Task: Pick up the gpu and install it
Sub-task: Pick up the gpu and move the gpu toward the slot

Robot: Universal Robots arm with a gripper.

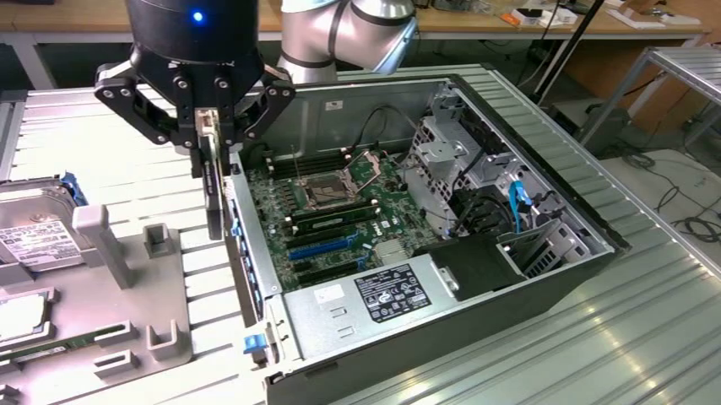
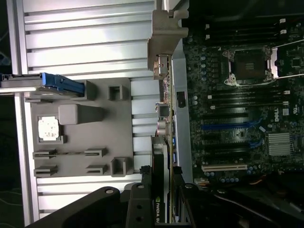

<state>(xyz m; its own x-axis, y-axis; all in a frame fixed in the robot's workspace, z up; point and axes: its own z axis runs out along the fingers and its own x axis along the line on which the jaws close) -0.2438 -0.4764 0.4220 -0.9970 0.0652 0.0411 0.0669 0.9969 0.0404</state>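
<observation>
The gpu (image 1: 214, 190) is held clamped between the fingers of the gripper (image 1: 209, 126). It hangs on edge, lifted clear of the tabletop (image 1: 631, 337), just above the rear wall of the open computer case (image 1: 428, 359), on the side that faces the grey parts holder (image 1: 124, 287). In the wrist view the card is seen edge-on, running away from the gripper (image 2: 161, 209) along that wall, with its silver bracket (image 2: 164, 28) at the far end and the motherboard (image 2: 237, 109) close beside it. Whether the card hangs directly over the wall or just outside it cannot be told. The blue expansion slots (image 1: 321, 247) on the board are not yet reached. The card is judged to be light and stiff, a thin board that will not sag when held by one end, so a modest clamping force should be enough. It is also judged to be fragile: the soldered parts and the contact edge could be damaged by a knock against the sheet-metal wall or by twisting. The smooth black face may prove slippery under hard pads. A hold across the two flat faces near the upper edge, as seen here, is thought suitable, since the contact edge and the bracket are left free.
</observation>
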